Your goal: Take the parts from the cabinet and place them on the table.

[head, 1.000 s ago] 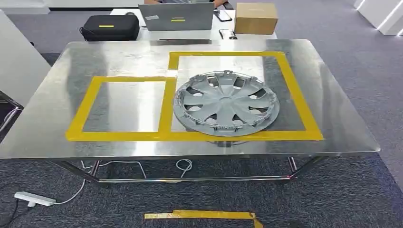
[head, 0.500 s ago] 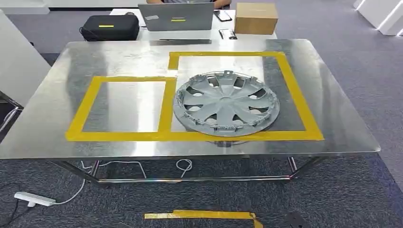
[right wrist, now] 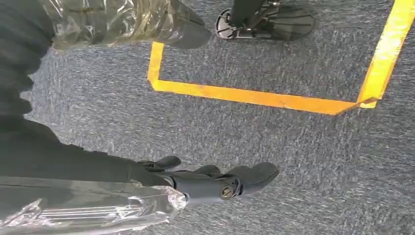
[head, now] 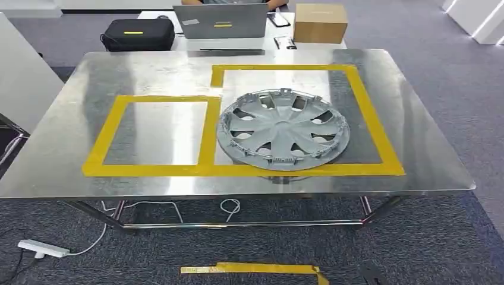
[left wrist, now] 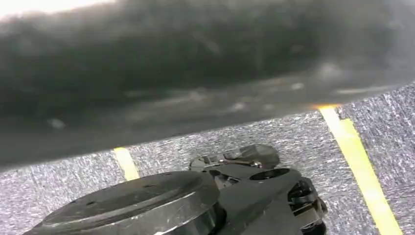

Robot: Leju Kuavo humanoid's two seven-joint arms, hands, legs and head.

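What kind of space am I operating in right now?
Probably an office-like test lab: a steel table with yellow tape outlines holding a wheel cover, grey carpet, and behind it a desk with a laptop and a cardboard box.

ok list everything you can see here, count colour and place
wheel cover: 1, grey, inside right tape box on table
table: 1, steel
tape boxes: 2, yellow, on tabletop
laptop: 1, grey, desk behind
case: 1, black, beside laptop
cardboard box: 1, brown, same desk
power strip: 1, white, floor
floor tape: 1 strip, yellow, carpet near robot
right hand: 1, dark, hanging over carpet, holding nothing
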